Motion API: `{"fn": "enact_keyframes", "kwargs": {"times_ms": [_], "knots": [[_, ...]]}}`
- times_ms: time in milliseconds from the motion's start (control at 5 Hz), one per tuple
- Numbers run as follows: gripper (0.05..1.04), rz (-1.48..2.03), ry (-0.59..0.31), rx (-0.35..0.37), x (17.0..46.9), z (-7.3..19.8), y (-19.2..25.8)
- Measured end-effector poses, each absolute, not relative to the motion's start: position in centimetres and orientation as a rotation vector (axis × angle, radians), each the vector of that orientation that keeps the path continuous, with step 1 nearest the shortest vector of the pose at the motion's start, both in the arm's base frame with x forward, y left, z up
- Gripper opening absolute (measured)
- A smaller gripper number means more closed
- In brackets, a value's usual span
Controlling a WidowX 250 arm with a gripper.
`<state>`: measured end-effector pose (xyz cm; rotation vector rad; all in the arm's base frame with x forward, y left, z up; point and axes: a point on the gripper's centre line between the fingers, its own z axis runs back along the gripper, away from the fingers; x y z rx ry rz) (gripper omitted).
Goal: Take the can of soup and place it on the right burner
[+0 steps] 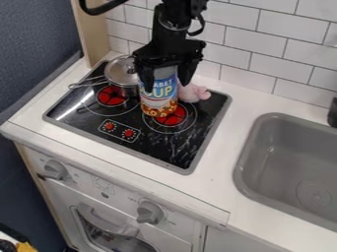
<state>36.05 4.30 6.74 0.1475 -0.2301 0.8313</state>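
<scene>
White counter (217,172) | black cooktop (161,148) | on cooktop: metal pot (121,74), pink toy (192,93)

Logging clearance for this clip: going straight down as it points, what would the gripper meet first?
Likely the soup can, directly below the gripper; beyond it, the right burner, though depth is unclear.

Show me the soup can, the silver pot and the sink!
Soup can (159,97): camera view, on the front of its label.
Silver pot (122,73): camera view, on its round top.
Sink (289,165): camera view, on its gray bottom.
</scene>
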Motion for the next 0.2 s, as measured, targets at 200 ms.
{"fn": "enact_keyframes", "kwargs": {"times_ms": [200], "knots": [[1.001,0.778,-0.245,0.113,35.97,8.51,6.44]]}}
